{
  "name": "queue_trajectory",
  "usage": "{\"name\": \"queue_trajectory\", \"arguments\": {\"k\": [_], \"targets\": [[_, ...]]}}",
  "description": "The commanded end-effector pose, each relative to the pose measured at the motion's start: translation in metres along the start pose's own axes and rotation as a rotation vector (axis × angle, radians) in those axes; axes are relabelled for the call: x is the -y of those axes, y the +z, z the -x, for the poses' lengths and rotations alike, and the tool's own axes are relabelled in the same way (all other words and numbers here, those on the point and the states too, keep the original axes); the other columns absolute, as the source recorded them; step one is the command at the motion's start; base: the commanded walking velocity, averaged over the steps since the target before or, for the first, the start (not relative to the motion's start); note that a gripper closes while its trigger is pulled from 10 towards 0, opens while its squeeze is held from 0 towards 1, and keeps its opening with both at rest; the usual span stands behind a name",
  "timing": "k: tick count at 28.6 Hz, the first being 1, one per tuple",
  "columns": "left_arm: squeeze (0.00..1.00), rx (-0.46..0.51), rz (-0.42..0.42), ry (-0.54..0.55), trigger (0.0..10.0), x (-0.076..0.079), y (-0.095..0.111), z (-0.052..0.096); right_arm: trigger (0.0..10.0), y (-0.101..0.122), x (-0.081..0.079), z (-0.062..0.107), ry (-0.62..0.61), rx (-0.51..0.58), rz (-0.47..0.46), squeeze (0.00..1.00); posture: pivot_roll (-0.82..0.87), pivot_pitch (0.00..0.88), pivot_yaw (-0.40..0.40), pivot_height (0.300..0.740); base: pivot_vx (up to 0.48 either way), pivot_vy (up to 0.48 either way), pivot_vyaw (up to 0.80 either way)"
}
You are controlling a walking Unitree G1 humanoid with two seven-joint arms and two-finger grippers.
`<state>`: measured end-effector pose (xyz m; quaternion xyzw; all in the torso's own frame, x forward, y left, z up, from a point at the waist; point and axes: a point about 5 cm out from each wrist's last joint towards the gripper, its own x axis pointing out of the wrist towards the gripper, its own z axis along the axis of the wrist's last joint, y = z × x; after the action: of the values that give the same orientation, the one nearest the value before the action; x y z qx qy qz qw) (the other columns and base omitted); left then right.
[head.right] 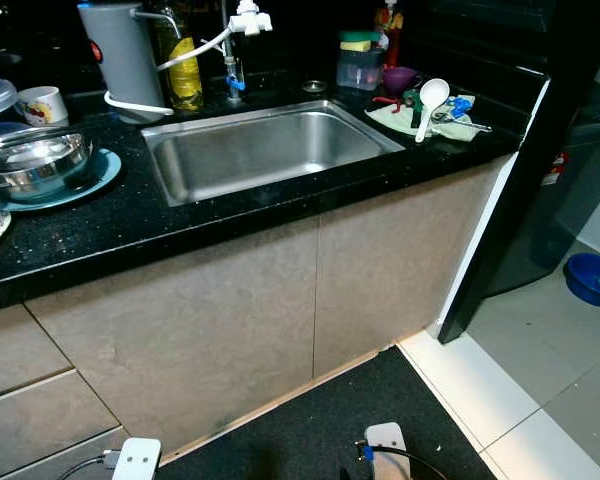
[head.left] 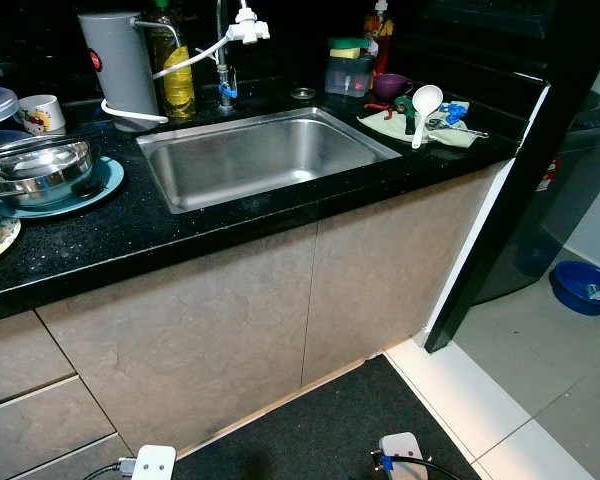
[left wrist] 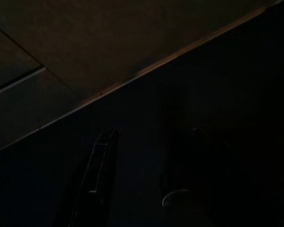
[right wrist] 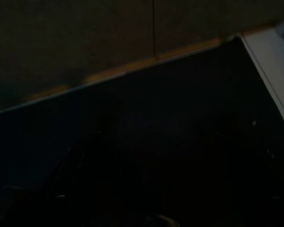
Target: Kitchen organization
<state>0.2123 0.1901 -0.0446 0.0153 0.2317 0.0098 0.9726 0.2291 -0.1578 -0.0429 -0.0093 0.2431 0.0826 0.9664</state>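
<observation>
Both arms hung idle low over dark mat, left gripper and right gripper finger spread indeterminable in shade, nothing held, sink upper centre.

Sink set in counter; bowls left, ladle right.

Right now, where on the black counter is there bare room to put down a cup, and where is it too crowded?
Bare black granite counter lies between the teal plate with steel bowls and the stainless steel sink, and along the strip before the sink. The sink basin looks empty too. Crowded: the far right corner, with the pale cloth holding a white ladle, and the left end.
</observation>
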Motion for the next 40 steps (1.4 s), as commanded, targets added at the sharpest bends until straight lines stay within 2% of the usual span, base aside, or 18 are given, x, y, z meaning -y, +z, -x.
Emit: {"name": "queue_trajectory", "arguments": {"k": [1,4,7,14,18,20,22,25,26,27,28,30,31,35,40], "targets": [[0.0,0.039,0.024,-0.007,10.0,-0.004,-0.001,0.005,10.0,-0.005,-0.003,0.005,0.007,0.024,-0.005,0.0,-0.01,0.166,0.004,0.74,0.0,0.0,0.0],[0.0,0.074,0.012,-0.025,10.0,-0.004,0.0,0.01,10.0,-0.007,-0.003,0.009,-0.002,0.043,-0.019,0.0,-0.01,0.155,0.021,0.74,0.0,0.0,0.0],[0.0,0.099,0.053,-0.035,10.0,-0.002,-0.002,0.017,10.0,-0.005,-0.005,0.011,0.0,0.073,-0.055,0.0,-0.01,0.15,0.029,0.74,0.0,0.0,0.0],[0.0,0.175,-0.039,-0.129,10.0,0.006,0.001,0.032,10.0,0.002,-0.006,0.016,0.052,0.134,-0.087,0.0,-0.01,0.151,0.023,0.74,0.0,0.0,0.0],[0.0,0.195,-0.051,-0.111,10.0,0.003,0.004,0.034,10.0,0.001,0.0,0.018,0.035,0.13,-0.122,0.0,-0.01,0.152,0.014,0.74,0.0,0.0,0.0],[0.0,0.164,-0.013,-0.023,10.0,-0.007,0.001,0.031,10.0,-0.003,0.01,0.015,-0.023,0.078,-0.143,0.0,-0.01,0.152,0.009,0.74,0.0,0.0,0.0],[0.0,0.147,-0.002,0.0,10.0,-0.009,-0.001,0.03,10.0,-0.005,0.011,0.014,-0.029,0.057,-0.14,0.0,-0.01,0.152,0.009,0.74,0.0,0.0,0.0],[0.0,0.018,0.067,0.066,10.0,-0.012,-0.015,0.024,10.0,-0.017,0.015,0.013,-0.063,-0.05,-0.099,0.0,0.0,0.151,0.006,0.74,0.0,0.0,0.0],[0.0,0.018,0.067,0.066,10.0,-0.012,-0.015,0.024,10.0,-0.017,0.015,0.013,-0.063,-0.05,-0.099,0.0,0.0,0.151,0.006,0.74,0.0,0.0,0.0],[0.0,-0.099,0.105,0.116,10.0,-0.013,-0.026,0.019,10.0,-0.025,0.014,0.013,-0.066,-0.143,-0.053,0.0,0.0,0.151,0.003,0.74,0.0,0.0,0.0],[0.0,-0.099,0.105,0.116,10.0,-0.013,-0.026,0.019,10.0,-0.025,0.014,0.013,-0.066,-0.143,-0.053,0.0,0.0,0.151,0.003,0.74,0.0,0.0,0.0],[0.0,-0.183,0.094,0.112,10.0,-0.011,-0.033,0.016,10.0,-0.032,0.011,0.013,-0.048,-0.211,0.005,0.0,0.0,0.15,0.004,0.74,0.0,0.0,0.0],[0.0,-0.182,0.05,0.061,10.0,-0.005,-0.028,0.012,10.0,-0.031,0.011,0.011,-0.057,-0.222,-0.001,0.0,0.0,0.15,0.006,0.74,0.0,0.0,0.0],[0.0,-0.141,0.026,0.001,10.0,0.004,-0.021,0.007,10.0,-0.028,0.008,0.009,-0.057,-0.207,-0.029,0.0,0.0,0.15,0.003,0.74,0.0,0.0,0.0],[0.0,-0.152,0.001,-0.022,10.0,0.007,-0.025,0.01,10.0,-0.031,0.005,0.01,-0.047,-0.216,-0.015,0.0,0.0,0.15,-0.001,0.74,0.0,0.0,0.0]]}}
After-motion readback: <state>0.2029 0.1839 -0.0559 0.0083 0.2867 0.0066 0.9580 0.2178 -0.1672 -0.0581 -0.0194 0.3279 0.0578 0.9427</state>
